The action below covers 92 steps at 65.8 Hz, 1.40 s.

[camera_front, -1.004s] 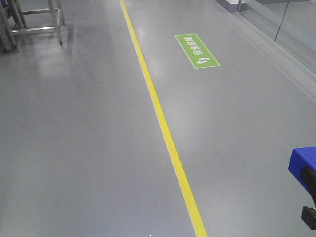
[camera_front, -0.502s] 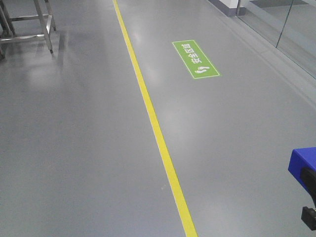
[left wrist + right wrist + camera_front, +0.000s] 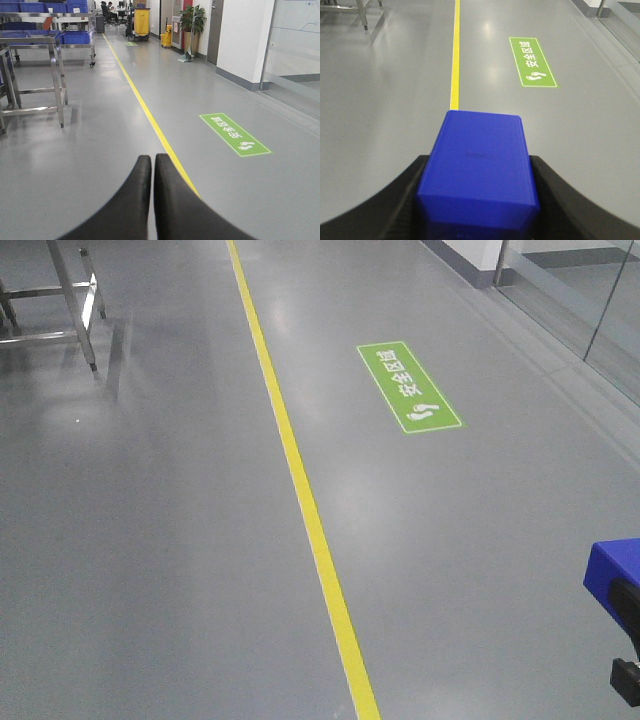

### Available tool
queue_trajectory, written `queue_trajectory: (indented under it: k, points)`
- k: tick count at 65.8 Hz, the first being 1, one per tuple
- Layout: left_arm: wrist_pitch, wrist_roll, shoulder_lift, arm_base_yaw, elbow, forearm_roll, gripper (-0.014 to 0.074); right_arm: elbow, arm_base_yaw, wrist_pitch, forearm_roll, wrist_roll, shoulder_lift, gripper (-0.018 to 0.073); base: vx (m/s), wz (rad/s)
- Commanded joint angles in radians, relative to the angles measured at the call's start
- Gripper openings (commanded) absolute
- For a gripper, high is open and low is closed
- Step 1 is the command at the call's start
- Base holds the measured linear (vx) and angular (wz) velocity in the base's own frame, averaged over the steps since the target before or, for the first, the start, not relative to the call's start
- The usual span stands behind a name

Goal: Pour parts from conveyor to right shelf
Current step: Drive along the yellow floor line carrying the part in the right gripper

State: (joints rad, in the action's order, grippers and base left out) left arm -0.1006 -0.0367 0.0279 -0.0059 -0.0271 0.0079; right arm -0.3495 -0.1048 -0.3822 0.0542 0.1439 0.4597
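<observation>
My right gripper point(image 3: 481, 165) is shut on the bright-blue block point(image 3: 480, 145), with a black finger on each side of it, held above the grey floor. In the front view the block point(image 3: 616, 572) shows at the right edge, with part of the right gripper point(image 3: 628, 660) just below it. My left gripper point(image 3: 152, 159) is shut and empty, its two black fingers pressed together over the floor. The conveyor and the right shelf are out of view.
A yellow floor line point(image 3: 310, 510) runs ahead, with a green footprint sign point(image 3: 410, 388) to its right. Steel frame legs point(image 3: 75, 310) stand far left. A wheeled steel cart with blue bins point(image 3: 75, 37) stands further on. A glass wall point(image 3: 600, 300) lines the right.
The floor sign and yellow line have slid down the front view and the steel legs have shifted left, so the base has rolled along. The block stays held in the right gripper.
</observation>
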Motion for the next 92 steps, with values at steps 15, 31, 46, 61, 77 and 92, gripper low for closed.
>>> queue_trajectory:
  k: [15, 31, 46, 61, 77, 92]
  points:
    - [0.078, -0.008, 0.018, 0.003, 0.020, -0.008, -0.0006, -0.028, -0.001, 0.075, -0.007, 0.008, 0.006, -0.0009, 0.62, 0.02]
    - [0.078, -0.008, 0.018, 0.003, 0.020, -0.008, -0.0006, -0.028, -0.001, 0.075, -0.007, 0.008, 0.006, -0.0009, 0.68, -0.02]
    - [0.078, -0.008, 0.018, 0.003, 0.020, -0.008, -0.0006, -0.028, -0.001, 0.075, -0.007, 0.008, 0.006, -0.0009, 0.72, -0.07]
    - [0.078, -0.008, 0.018, 0.003, 0.020, -0.008, -0.0006, -0.028, -0.001, 0.074, -0.007, 0.008, 0.006, -0.0009, 0.75, -0.03]
    - [0.078, -0.008, 0.018, 0.003, 0.020, -0.008, -0.0006, -0.028, -0.001, 0.074, -0.007, 0.008, 0.006, -0.0009, 0.77, 0.10]
    - [0.078, -0.008, 0.018, 0.003, 0.020, -0.008, -0.0006, -0.028, -0.001, 0.075, -0.007, 0.008, 0.006, -0.0009, 0.78, 0.22]
